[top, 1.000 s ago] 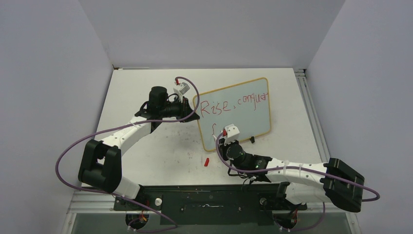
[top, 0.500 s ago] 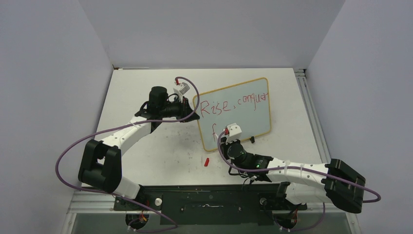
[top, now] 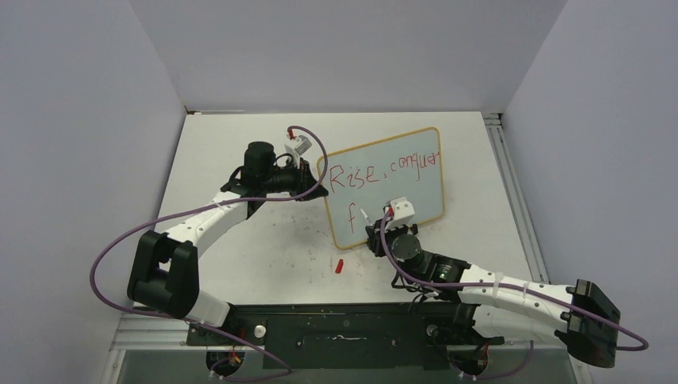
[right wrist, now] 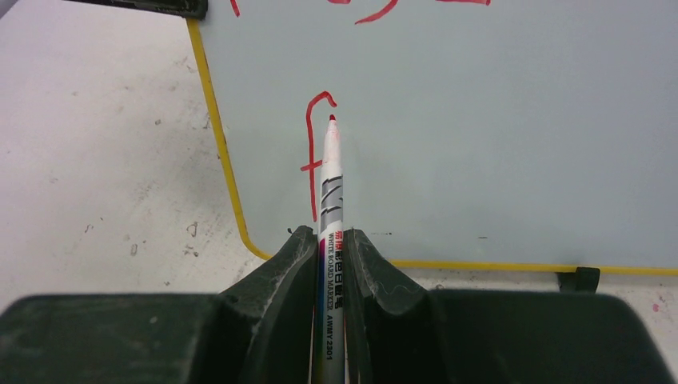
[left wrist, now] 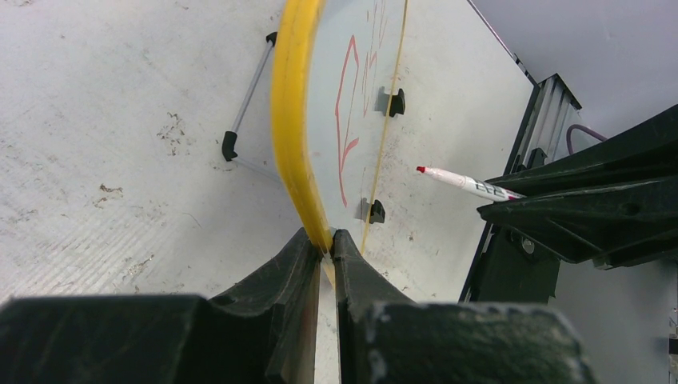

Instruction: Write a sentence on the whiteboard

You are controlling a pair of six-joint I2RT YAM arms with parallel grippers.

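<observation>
left tool [left wrist: 324,242] clamps whiteboard [top: 408,200] edge | right tool [right wrist: 330,240] grips marker [right wrist: 330,172] | tip beside "f" | sentence [top: 384,170]: "Rise, conquer f"

A small red cap [top: 339,266] is lying on the scuffed white tabletop [top: 272,240], near a red-tipped whiteboard marker [right wrist: 330,172].

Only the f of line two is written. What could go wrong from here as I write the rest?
1. The left gripper pinches only the thin frame edge of the whiteboard with its fingertips. Marker pressure could twist the propped board or slip it loose.
2. The marker sticks far out of the right gripper. Pressing may tilt it or push it back, leaving the strokes after the f faint or crooked.
</observation>
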